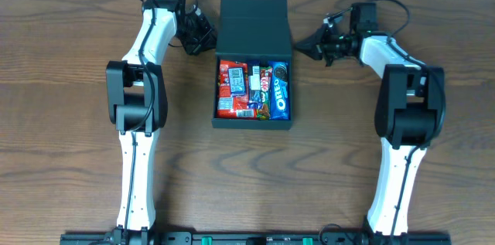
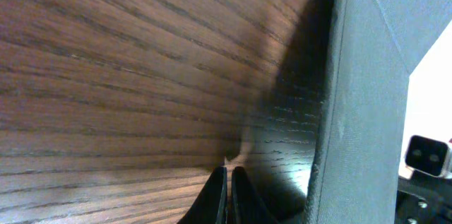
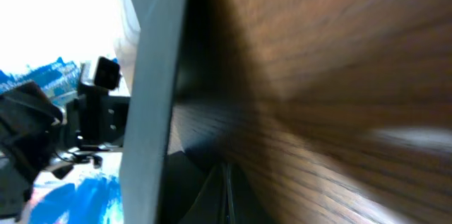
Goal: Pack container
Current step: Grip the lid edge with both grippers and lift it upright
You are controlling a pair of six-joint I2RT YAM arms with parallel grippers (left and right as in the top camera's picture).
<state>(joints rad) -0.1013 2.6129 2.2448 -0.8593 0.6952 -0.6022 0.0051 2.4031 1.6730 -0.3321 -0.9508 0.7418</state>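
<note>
The dark teal container [image 1: 217,89] sits open at the table's middle, its hinged lid [image 1: 253,25] raised at the back. Inside lie red snack packets [image 1: 232,86] and a blue Oreo pack [image 1: 280,90]. My left gripper [image 1: 207,38] is shut and empty just left of the lid; in the left wrist view its tips [image 2: 228,174] point along the table beside the lid's wall [image 2: 353,111]. On the lid's right side my right gripper [image 1: 303,44] is also shut and empty, its tips [image 3: 227,174] close to the lid's edge [image 3: 159,75].
Wooden table [image 1: 69,83] all around the box. Both arm bases stand at the front edge, left [image 1: 135,222] and right [image 1: 390,218]. Cables hang from each wrist near the back edge.
</note>
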